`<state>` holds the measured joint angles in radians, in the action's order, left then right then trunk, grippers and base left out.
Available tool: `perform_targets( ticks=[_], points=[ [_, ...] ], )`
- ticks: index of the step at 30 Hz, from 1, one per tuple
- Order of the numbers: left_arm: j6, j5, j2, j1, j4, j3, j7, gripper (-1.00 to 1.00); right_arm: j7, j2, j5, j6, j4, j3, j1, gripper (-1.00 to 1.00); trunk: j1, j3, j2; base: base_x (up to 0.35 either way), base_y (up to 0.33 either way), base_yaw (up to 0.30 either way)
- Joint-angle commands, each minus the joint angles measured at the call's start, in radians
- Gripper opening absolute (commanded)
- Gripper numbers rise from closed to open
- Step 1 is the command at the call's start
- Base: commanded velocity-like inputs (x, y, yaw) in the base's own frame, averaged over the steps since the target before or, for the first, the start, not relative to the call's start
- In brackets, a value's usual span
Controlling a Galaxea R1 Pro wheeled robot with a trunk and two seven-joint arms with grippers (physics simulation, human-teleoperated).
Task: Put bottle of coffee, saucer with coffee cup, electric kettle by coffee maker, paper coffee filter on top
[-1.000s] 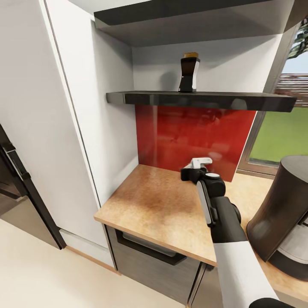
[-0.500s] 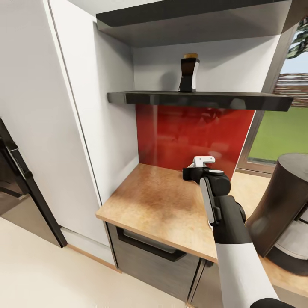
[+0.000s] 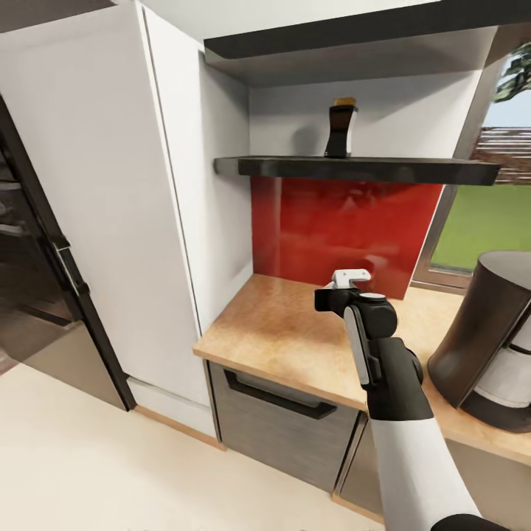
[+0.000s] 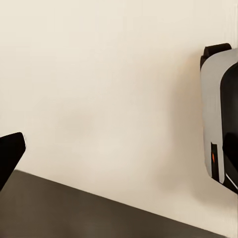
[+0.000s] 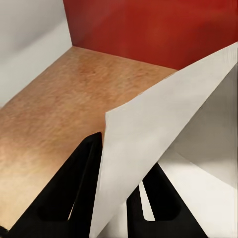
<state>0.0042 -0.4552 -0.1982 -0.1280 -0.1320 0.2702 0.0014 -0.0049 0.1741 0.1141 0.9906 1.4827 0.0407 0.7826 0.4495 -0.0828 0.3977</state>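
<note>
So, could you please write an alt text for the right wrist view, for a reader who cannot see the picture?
The right gripper holds a white paper coffee filter between its black fingers, above a tan speckled kitchen countertop. A glossy red backsplash stands behind the counter, and a white wall meets it at the corner.

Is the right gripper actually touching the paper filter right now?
Touching. The right wrist view shows the white paper filter pinched between the right gripper's black fingers.
</note>
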Motion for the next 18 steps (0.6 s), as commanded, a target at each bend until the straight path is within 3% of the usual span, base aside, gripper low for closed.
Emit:
perform_targets(
  ticks=[1, 9, 18],
  points=[
    [0.0, -0.01, 0.0, -0.001, 0.0, 0.007, 0.0, 1.0, -0.001, 0.0, 0.004, 0.005, 0.001, 0.001, 0.001, -1.0, 0.0, -0.002, 0.002, -0.084, 0.291, 0.0],
    [0.0, -0.01, 0.0, -0.001, 0.0, 0.009, 0.002, 1.0, -0.001, 0.0, 0.004, 0.005, 0.002, 0.029, 0.001, -1.0, 0.0, -0.002, 0.002, -0.019, 0.3, -0.012],
    [-0.002, -0.01, 0.002, -0.001, 0.0, 0.01, 0.005, 1.0, -0.001, 0.0, 0.004, 0.005, 0.0, 0.042, 0.001, -1.0, 0.0, 0.001, 0.002, -0.006, 0.291, -0.245]
  ],
)
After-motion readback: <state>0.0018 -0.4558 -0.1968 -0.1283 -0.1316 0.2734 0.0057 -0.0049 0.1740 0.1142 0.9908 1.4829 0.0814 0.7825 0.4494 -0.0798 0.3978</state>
